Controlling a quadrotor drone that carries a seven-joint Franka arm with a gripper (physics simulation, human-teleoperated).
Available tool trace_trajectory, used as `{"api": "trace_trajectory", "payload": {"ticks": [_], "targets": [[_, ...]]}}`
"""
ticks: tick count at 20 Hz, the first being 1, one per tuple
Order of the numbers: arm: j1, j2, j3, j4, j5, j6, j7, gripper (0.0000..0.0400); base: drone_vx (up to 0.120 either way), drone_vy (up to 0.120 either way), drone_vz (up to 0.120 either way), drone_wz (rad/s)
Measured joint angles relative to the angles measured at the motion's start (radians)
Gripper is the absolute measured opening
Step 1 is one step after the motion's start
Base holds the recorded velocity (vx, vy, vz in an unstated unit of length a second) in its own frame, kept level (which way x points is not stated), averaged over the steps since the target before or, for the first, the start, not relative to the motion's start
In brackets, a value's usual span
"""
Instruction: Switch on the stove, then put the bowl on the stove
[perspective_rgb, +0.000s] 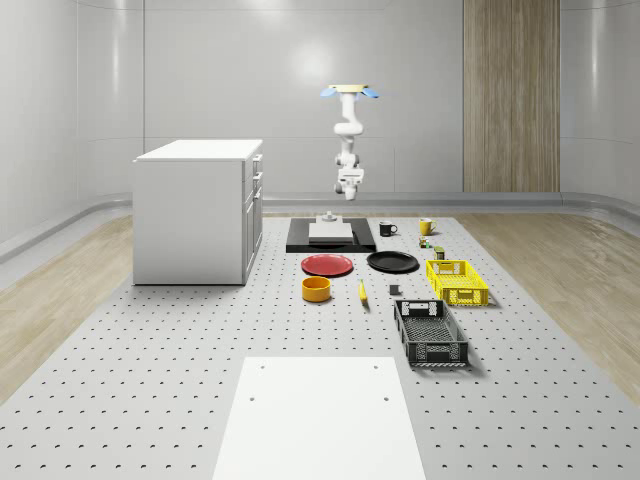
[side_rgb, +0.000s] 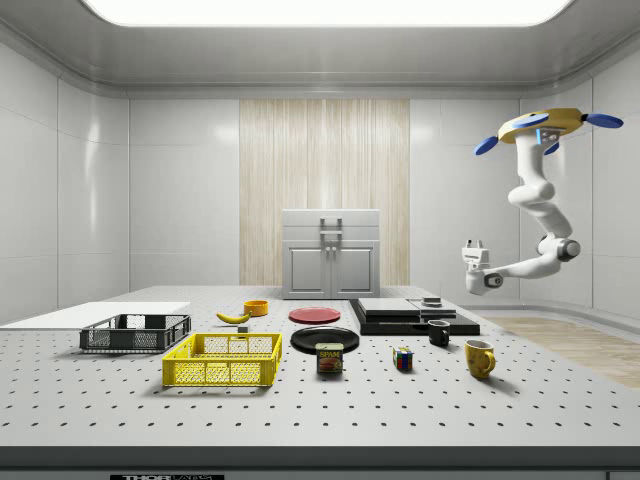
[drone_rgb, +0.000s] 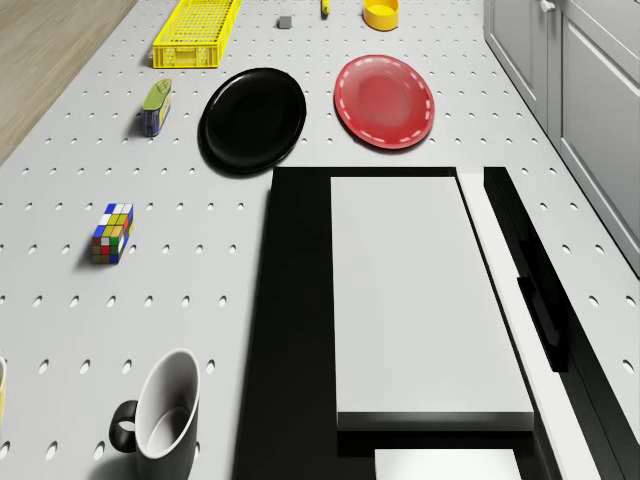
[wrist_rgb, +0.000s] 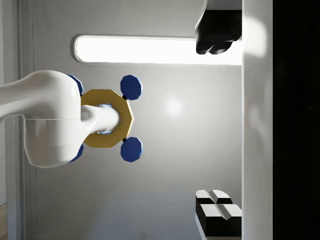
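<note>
The stove (perspective_rgb: 331, 236) is a black slab with a pale grey plate (drone_rgb: 420, 300) on top, at the far middle of the table (perspective_rgb: 150, 380). The orange bowl (perspective_rgb: 316, 289) stands nearer the front, beside the red plate (perspective_rgb: 327, 265); it also appears in the drone view (drone_rgb: 381, 14) and the side view (side_rgb: 256, 308). The drone (side_rgb: 545, 125) hovers high beyond the stove's far end. My gripper (side_rgb: 475, 245) hangs above and past that end, fingers pointing up, open and holding nothing. In the wrist view the gripper (wrist_rgb: 217, 125) faces the ceiling light and the drone (wrist_rgb: 106, 118).
A white cabinet (perspective_rgb: 200, 210) stands at the whole-scene view's left of the stove. A black plate (perspective_rgb: 392, 262), yellow crate (perspective_rgb: 457, 282), black crate (perspective_rgb: 430, 333), banana (perspective_rgb: 362, 291), black mug (drone_rgb: 160, 420), yellow mug (side_rgb: 480, 357), cube (drone_rgb: 111, 233) and tin (side_rgb: 330, 358) lie to its right.
</note>
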Motion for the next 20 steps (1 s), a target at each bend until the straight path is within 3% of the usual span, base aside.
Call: {"api": "trace_trajectory", "payload": {"ticks": [7,12,20], "targets": [[-0.006,-0.004,0.019,-0.004,-0.027,0.005,0.003,0.0400,0.114,-0.120,0.000,0.000],[-0.017,-0.007,0.056,-0.009,-0.078,0.010,0.010,0.0400,0.016,-0.120,0.000,0.000],[-0.073,-0.021,0.233,-0.055,-0.330,0.022,0.046,0.0400,0.120,-0.120,0.000,0.000]]}}
